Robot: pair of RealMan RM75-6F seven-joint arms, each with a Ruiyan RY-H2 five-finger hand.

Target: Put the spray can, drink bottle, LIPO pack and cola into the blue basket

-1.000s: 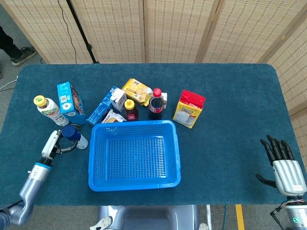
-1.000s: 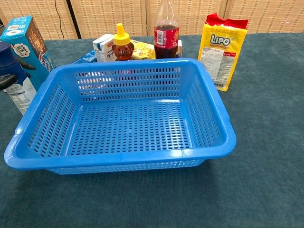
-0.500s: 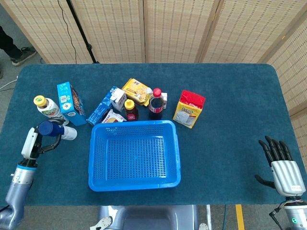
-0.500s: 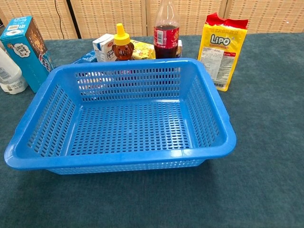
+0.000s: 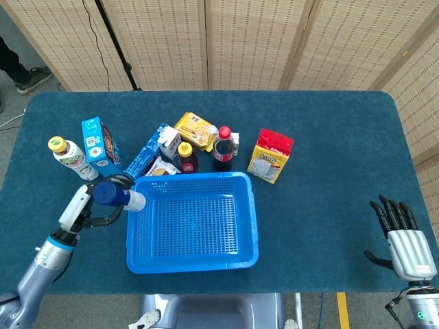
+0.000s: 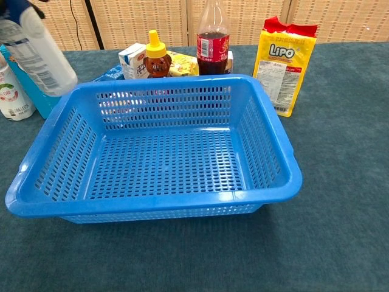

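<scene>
The left hand [image 5: 81, 209] grasps the spray can [image 5: 118, 197], holding it tilted in the air at the left rim of the blue basket [image 5: 192, 264], its blue cap toward the hand. The right hand [image 5: 405, 241] rests released, fingers spread, well apart at the counter's [image 5: 329, 171] right edge.

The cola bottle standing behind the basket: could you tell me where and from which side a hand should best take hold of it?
Grip the cola bottle high, around its bare neck above the red label, coming from above. It stands upright, but the blue basket wall hides its base in front, the honey bottle crowds its left and a small carton sits close on its right, so only the upper part looks free.
</scene>
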